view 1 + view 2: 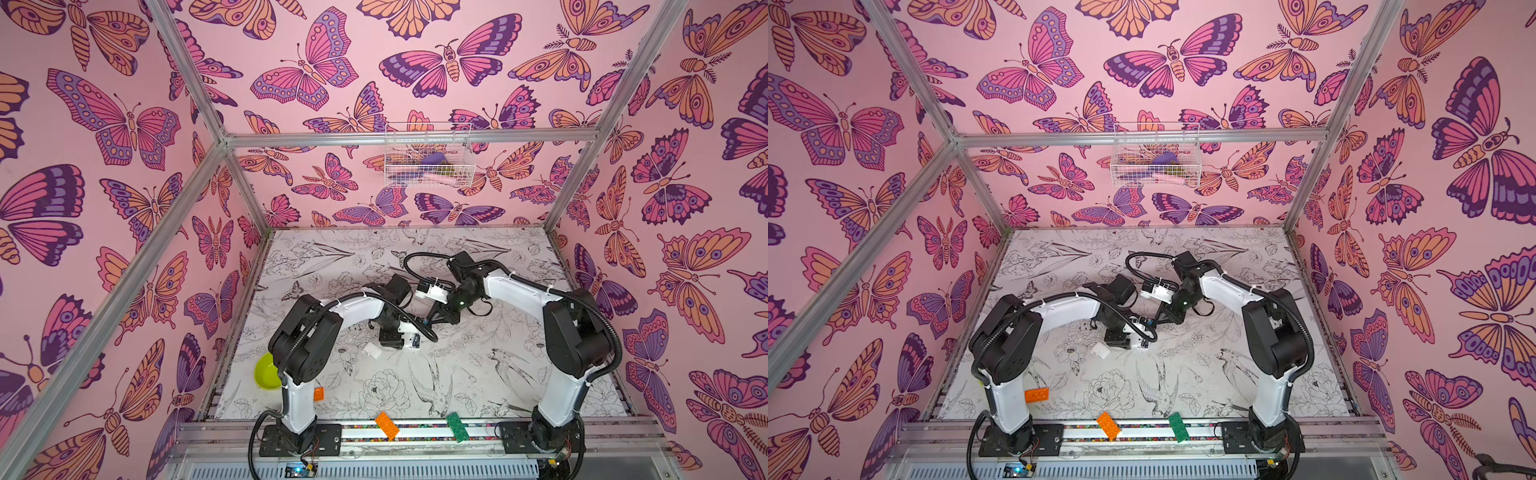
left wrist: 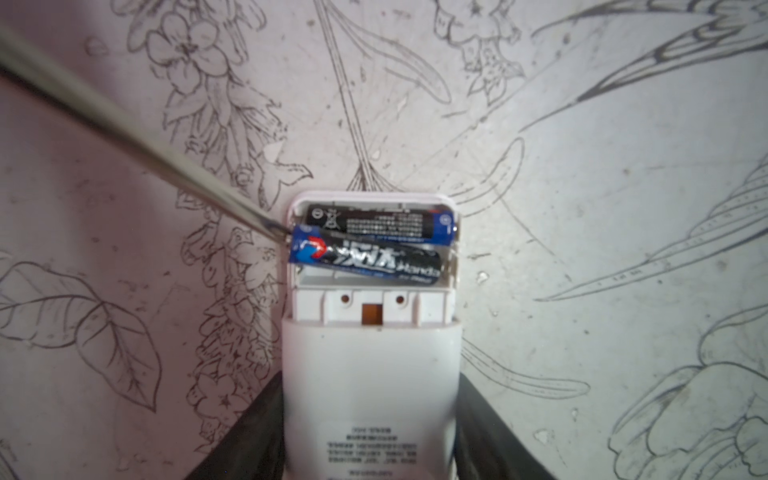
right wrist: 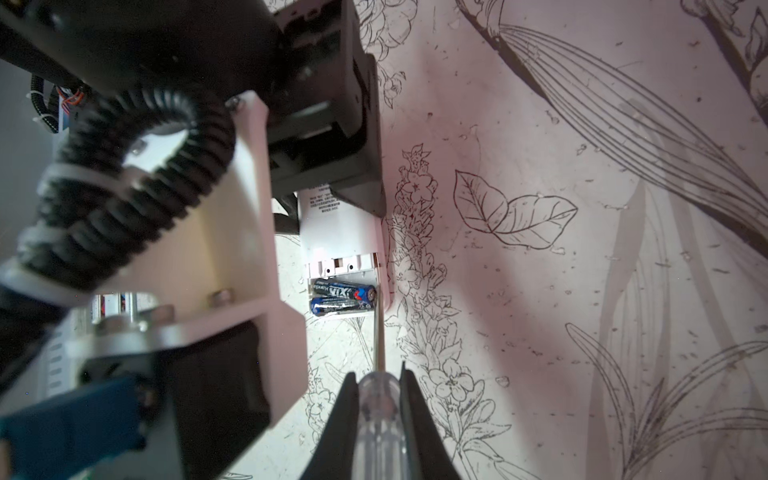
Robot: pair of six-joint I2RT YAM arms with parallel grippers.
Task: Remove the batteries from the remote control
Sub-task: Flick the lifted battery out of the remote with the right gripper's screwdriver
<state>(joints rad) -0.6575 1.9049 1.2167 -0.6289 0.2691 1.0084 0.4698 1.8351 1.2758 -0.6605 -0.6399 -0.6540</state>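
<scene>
Glossy black cylindrical batteries [image 2: 370, 245] are lying in the open bay of your white remote [image 2: 370, 353], your left gripper [image 2: 370, 386] is pinching it, and your right gripper [image 3: 377, 376] is clamping a clear-handled screwdriver [image 3: 380, 419] touching one.

I'd call this a robotics lab cell: a box framed in bare aluminium struts [image 1: 411, 136], its walls papered with a printed butterfly backdrop [image 1: 124, 124], and the tabletop [image 1: 478, 386] covered by a line-drawn sheet of flowers and birds that looks scuffed and flecked in the wrist views. The left arm [image 1: 307, 332] and right arm [image 1: 573, 332], white and black with corrugated cable hoses, are bolted on black plates to a metal rail [image 1: 220, 434] along the near edge, where a small circuit board [image 1: 297, 470] glows blue. A white wire basket [image 1: 399, 172] hangs on the back wall, and an orange toy brick [image 1: 387, 424] and a green toy brick [image 1: 457, 427] lie on the rail
</scene>
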